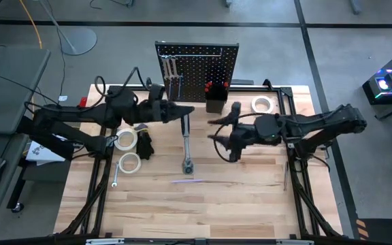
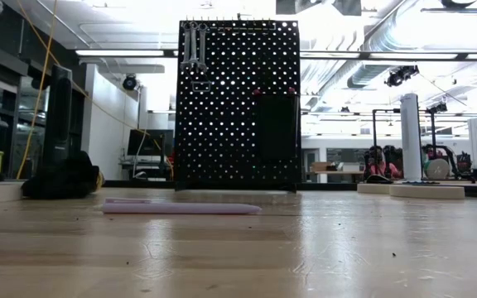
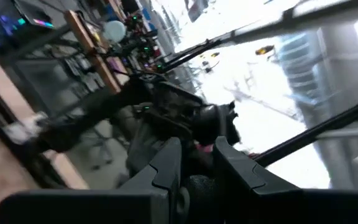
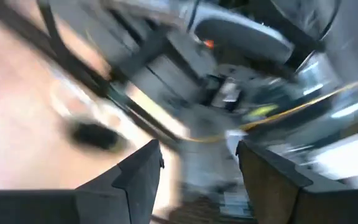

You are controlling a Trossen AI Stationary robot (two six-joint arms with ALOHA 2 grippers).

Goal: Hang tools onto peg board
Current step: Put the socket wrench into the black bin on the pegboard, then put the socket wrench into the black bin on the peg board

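Observation:
The black peg board (image 1: 196,68) stands upright at the table's far middle, and it also shows in the low view (image 2: 238,103). Silver wrenches (image 1: 171,73) hang at its left. Red-handled tools (image 1: 216,88) stand in its small black bin. My left gripper (image 1: 182,111) is in front of the board, shut on a long silver tool (image 1: 186,143). My right gripper (image 1: 216,133) hovers to the right of that tool, open and empty, and its spread fingers show in its wrist view (image 4: 197,162). Neither arm shows in the low view. My left gripper holds the long silver tool by its far end (image 1: 184,120), pinched between the two fingers, which come from the table's left. The tool sticks out toward the near edge, its head (image 1: 189,166) free. In the wrist view only something dark (image 3: 194,186) shows between the fingers.
Two white tape rolls (image 1: 126,139) (image 1: 129,163), a black glove (image 1: 144,143) and a small wrench (image 1: 114,175) lie at the table's left. A third tape roll (image 1: 263,104) lies at the far right. A pale lilac strip (image 2: 180,207) lies on the wood toward the near edge.

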